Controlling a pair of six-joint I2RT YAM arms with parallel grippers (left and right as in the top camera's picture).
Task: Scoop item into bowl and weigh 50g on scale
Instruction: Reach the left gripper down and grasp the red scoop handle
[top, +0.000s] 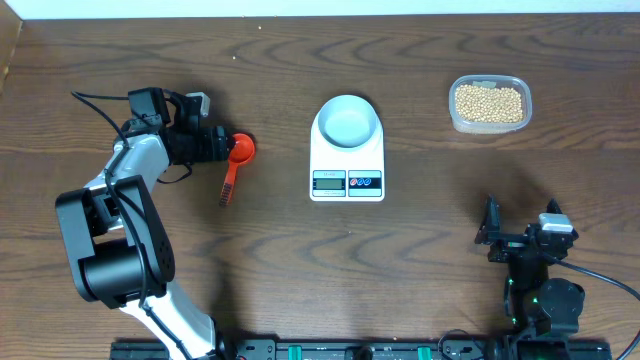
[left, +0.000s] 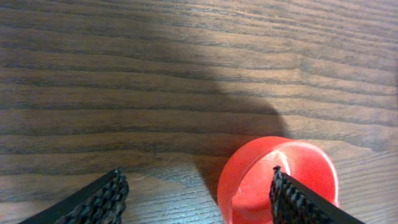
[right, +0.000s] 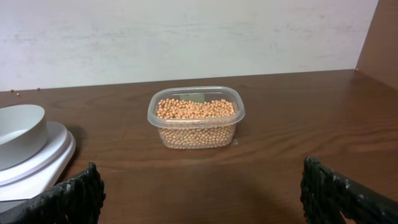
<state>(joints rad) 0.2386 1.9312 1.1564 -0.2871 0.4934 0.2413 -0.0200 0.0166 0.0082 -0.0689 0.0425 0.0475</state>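
The dark brown wood-grain table carries everything; the flat white rectangular digital scale sits near its centre, with the small round white bowl on its platform; well apart to the right stands a clear rounded-rectangular plastic tub, and the small round tan-yellow beans lie inside it; the left gripper hangs low over the wood, jaws apart and clamped on nothing, one finger at the cup of a red plastic scoop lying left of the scale; the right gripper, near the table's front edge, faces the tub with jaws spread wide.
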